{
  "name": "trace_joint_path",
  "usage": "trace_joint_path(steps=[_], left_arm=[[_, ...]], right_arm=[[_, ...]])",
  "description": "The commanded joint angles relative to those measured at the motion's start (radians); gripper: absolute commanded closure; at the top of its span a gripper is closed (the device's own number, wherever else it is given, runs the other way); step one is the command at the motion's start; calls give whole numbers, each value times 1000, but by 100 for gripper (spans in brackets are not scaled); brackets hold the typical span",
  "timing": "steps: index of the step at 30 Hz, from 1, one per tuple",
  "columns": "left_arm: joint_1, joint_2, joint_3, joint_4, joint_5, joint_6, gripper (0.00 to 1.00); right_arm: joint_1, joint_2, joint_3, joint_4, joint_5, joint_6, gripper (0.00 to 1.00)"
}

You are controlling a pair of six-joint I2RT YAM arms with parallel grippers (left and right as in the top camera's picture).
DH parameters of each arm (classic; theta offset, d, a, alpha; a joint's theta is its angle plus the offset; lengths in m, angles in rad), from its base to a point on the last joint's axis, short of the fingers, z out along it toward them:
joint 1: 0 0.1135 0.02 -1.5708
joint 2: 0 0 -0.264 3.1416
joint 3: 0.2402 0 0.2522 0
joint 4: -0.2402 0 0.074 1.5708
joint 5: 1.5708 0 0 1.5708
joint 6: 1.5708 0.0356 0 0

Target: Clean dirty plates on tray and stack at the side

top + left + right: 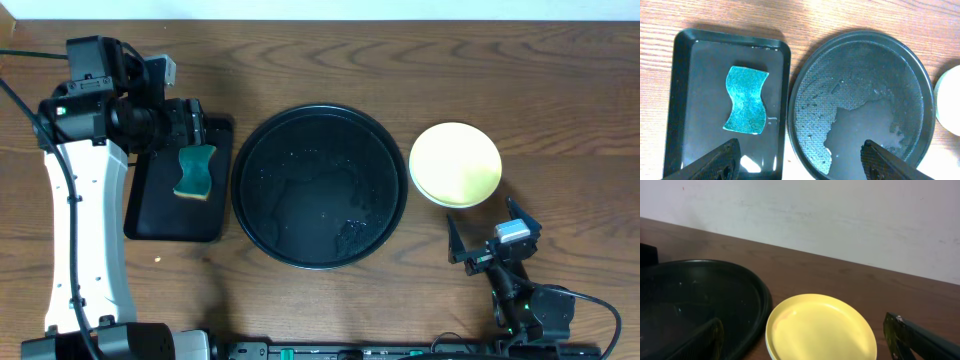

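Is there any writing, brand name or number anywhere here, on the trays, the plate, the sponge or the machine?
None can be read. The round tray, the small tray, the sponge and the yellow plate are all unmarked; the left arm shows no legible label.

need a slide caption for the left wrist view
Teal sponge resting in the rectangular black tray beside the wet round black tray, framed by the open left gripper.

Right of the tray (300,200), the yellow plate (455,163) hides whatever lies beneath it. The left wrist view crops that plate.
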State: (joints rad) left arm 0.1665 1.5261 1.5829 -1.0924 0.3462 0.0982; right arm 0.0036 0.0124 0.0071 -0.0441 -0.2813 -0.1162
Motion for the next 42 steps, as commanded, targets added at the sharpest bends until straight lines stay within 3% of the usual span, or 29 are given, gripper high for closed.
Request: trace_joint_path(steps=[1, 10, 16, 23, 27, 37, 42], left_arm=[[0, 4, 10, -7, 6, -5, 23], [-6, 4, -29, 26, 6, 43, 22], [-61, -78, -170, 269, 28, 162, 23], [-126, -367, -548, 676, 27, 190, 23], [-127, -577, -779, 827, 27, 193, 23], [-127, -1139, -1233, 944, 21, 341, 22], [-127, -1286, -1376, 1040, -39, 343, 23]], right_arm=[[-2, -7, -2, -5, -8, 14, 1], [-2, -7, -2, -5, -8, 14, 1], [-2, -7, -2, -5, -8, 14, 1], [-2, -7, -2, -5, -8, 14, 1], [-2, -7, -2, -5, -8, 14, 1], [-2, -7, -2, -5, -8, 14, 1], [-2, -7, -2, -5, -8, 14, 1]])
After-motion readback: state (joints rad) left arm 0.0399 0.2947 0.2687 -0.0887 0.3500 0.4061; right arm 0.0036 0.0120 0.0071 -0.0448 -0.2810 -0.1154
